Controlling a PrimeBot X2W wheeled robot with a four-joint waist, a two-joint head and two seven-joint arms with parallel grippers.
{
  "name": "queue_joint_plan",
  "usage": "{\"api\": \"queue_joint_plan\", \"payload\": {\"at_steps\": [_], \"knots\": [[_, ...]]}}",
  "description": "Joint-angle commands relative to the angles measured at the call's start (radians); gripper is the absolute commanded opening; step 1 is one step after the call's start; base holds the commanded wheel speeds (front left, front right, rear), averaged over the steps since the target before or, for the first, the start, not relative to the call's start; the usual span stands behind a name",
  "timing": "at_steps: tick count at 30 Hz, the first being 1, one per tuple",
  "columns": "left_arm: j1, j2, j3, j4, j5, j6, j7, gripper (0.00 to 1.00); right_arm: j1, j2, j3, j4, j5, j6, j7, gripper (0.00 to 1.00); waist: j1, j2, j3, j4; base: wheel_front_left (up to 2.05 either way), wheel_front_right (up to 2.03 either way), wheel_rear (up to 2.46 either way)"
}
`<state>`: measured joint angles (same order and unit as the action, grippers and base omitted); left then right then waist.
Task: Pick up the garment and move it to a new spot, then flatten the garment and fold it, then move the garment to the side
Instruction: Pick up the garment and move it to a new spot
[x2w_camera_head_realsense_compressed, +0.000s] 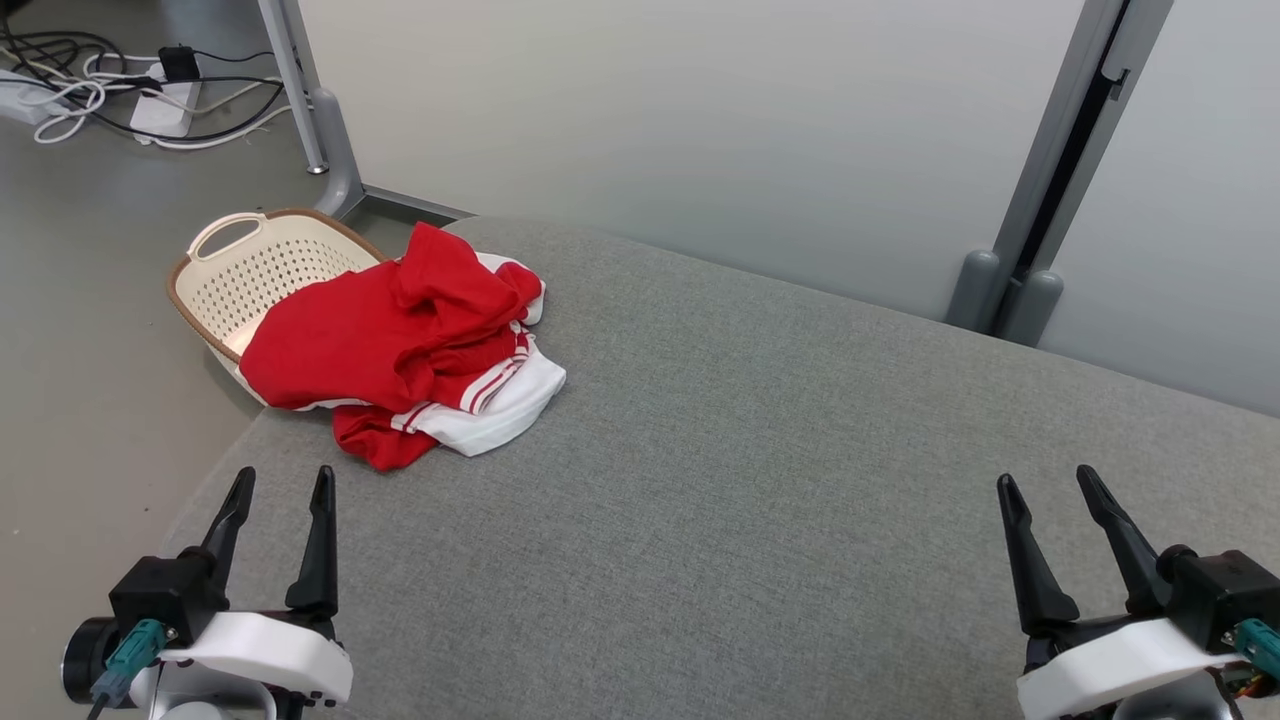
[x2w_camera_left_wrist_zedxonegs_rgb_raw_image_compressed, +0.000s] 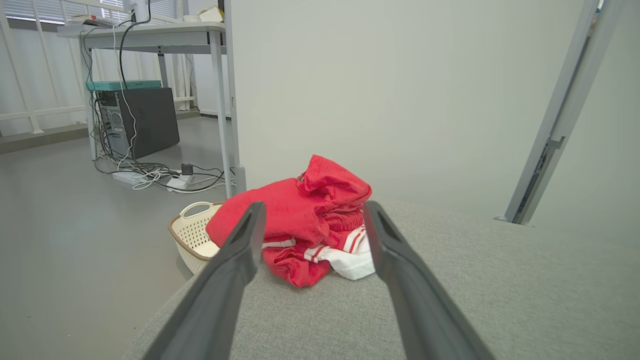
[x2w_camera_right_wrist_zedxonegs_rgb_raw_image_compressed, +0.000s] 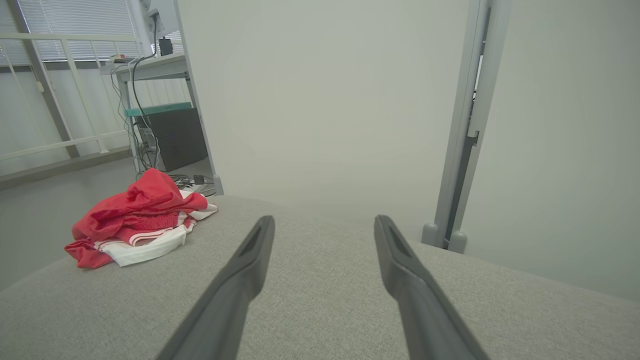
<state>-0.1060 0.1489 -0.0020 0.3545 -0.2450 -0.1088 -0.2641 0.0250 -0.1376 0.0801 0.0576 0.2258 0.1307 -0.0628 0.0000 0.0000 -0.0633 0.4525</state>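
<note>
Left end effector (x2w_camera_head_realsense_compressed: 284, 474): its two dark fingers are spread wide with nothing gripped, low over the near left corner of the grey fabric-covered tabletop (x2w_camera_head_realsense_compressed: 760, 450). My right end effector (x2w_camera_head_realsense_compressed: 1045, 477) is the same, fingers parted and empty, over the near right part of that surface, well apart from the left one. Neither touches the garment (x2w_camera_head_realsense_compressed: 400, 345).

That garment, red with white panels and red-and-white stripes, lies crumpled in a heap at the far left corner of the tabletop, ahead of my left end effector and well apart from my right. Its red part reaches past the left edge, over a cream perforated basket (x2w_camera_head_realsense_compressed: 255, 270) with a brown rim and a loop handle. The basket stands on the floor (x2w_camera_head_realsense_compressed: 90, 350) beside that corner; I cannot tell whether cloth and basket touch. From my left wrist, the heap shows between my two fingers, further along the surface.

Behind the tabletop stands a pale partition panel (x2w_camera_head_realsense_compressed: 650, 120) with a grey post (x2w_camera_head_realsense_compressed: 1060, 140). On the floor at the far left lie a white power strip (x2w_camera_head_realsense_compressed: 165, 105) and tangled cables (x2w_camera_head_realsense_compressed: 60, 100).
</note>
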Motion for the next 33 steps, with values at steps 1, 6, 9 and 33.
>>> {"api": "queue_joint_plan", "payload": {"at_steps": [1,6,9,33], "knots": [[-0.004,0.002,0.002,-0.005,0.007,-0.001,0.0,1.0,-0.002,-0.003,-0.006,0.003,-0.003,0.0,-0.01,1.0,0.0,0.0,0.001,0.002,0.0,0.0,0.0],[-0.019,0.0,0.0,-0.003,0.01,-0.001,0.0,1.0,-0.009,-0.006,-0.011,0.001,-0.003,0.0,-0.003,1.0,0.0,0.0,0.01,0.001,0.0,0.0,0.0],[-0.047,-0.005,-0.014,0.006,0.015,-0.003,0.0,1.0,-0.015,-0.011,-0.017,-0.009,-0.005,0.0,0.01,1.0,0.0,0.0,0.029,-0.006,0.0,0.0,0.0],[-0.704,0.095,-0.016,0.612,-0.092,-0.02,0.016,1.0,-0.231,-0.161,-0.024,-0.185,0.006,0.0,0.095,1.0,0.0,0.0,0.552,-0.257,0.0,0.0,0.0]]}}
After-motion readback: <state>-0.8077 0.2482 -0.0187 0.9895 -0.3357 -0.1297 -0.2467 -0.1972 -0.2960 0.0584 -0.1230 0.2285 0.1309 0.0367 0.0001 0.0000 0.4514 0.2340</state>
